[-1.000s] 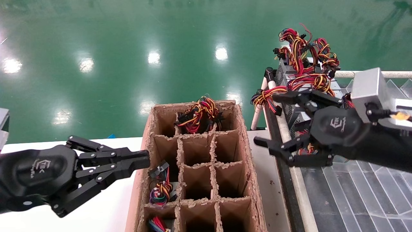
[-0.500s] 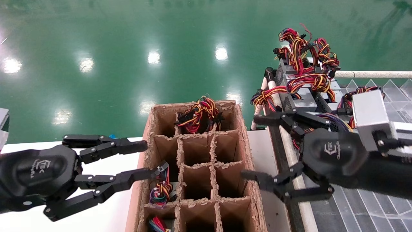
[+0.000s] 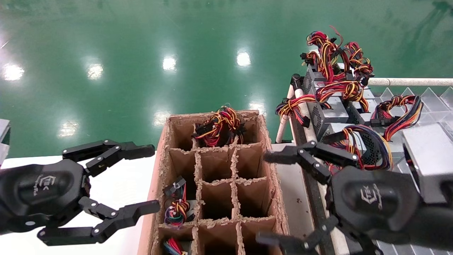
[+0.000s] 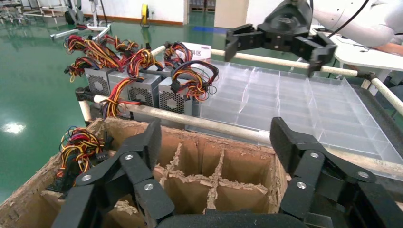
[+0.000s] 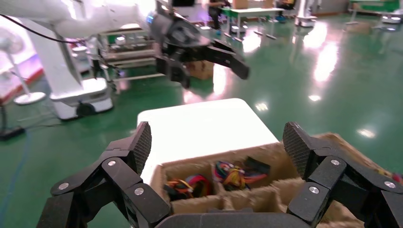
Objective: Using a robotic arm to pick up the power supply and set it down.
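Observation:
The power supply [image 3: 368,143] is a grey vented box with a looped bundle of yellow, red, blue-purple and black wires. It lies on the right-hand rack, nearest of the row, and the left wrist view shows it too [image 4: 177,97]. My right gripper [image 3: 265,197] is open and empty, nearer to me than the power supply, over the cardboard box's right wall. At the left, my left gripper [image 3: 150,176] is wide open and empty over the box's left edge. Each wrist view shows its own open jaws [image 4: 217,137] [image 5: 217,142] above the box's cells.
The cardboard box [image 3: 269,166] has divider cells; wire bundles fill a far cell [image 3: 219,127] and near-left cells [image 3: 176,209]. Other grey supplies with red-yellow wires [image 3: 331,88] crowd the rack's far end. Clear plastic trays [image 3: 396,212] cover the rack. A white table [image 3: 120,230] lies left.
My right gripper has drawn back from the row of supplies toward me and over the box edge, uncovering the power supply. My left gripper's fingers have spread from nearly shut to wide open.

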Available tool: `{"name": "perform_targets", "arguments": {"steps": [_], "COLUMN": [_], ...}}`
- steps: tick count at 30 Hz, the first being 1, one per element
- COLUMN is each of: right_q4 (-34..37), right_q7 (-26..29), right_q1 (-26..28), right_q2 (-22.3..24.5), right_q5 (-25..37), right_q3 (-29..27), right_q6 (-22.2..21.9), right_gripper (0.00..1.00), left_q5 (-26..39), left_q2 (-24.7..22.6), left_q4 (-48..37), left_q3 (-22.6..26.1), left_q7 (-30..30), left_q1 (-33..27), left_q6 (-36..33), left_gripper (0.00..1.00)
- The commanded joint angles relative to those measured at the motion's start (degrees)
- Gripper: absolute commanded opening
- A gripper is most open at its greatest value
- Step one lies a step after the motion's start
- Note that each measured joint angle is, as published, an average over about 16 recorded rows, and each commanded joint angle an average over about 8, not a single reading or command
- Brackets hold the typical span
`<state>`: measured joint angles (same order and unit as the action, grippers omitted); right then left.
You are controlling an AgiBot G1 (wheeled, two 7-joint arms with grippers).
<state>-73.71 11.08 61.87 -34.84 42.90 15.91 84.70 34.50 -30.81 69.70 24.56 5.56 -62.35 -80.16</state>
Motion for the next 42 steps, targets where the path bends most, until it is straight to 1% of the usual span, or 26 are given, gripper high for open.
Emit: {"name": "perform_targets", "arguments": {"steps": [1, 7, 42], "right_q4": [0.1, 0.2, 0.1], "right_q7": [-0.3, -0.6, -0.3], "right_q1": [-0.3, -0.6, -0.3], "right_q2": [-0.2, -0.3, -0.2], "right_q5": [-1.0, -2.0, -1.1], "right_q3": [0.1, 0.1, 0.1], "right_q6": [0.9, 1.8, 1.0], "right_gripper": [1.0, 1.0, 1.0], "left_q5": [0.0, 0.0, 0.0], "left_q2": [0.0, 0.0, 0.0], "left_q4": [0.0, 0.0, 0.0], "left_q3": [0.0, 0.0, 0.0], "left_q7": [0.0, 0.0, 0.0], "left_q1": [0.0, 0.0, 0.0], "left_q6": [0.0, 0.0, 0.0], "left_gripper": [1.0, 1.0, 1.0]}}
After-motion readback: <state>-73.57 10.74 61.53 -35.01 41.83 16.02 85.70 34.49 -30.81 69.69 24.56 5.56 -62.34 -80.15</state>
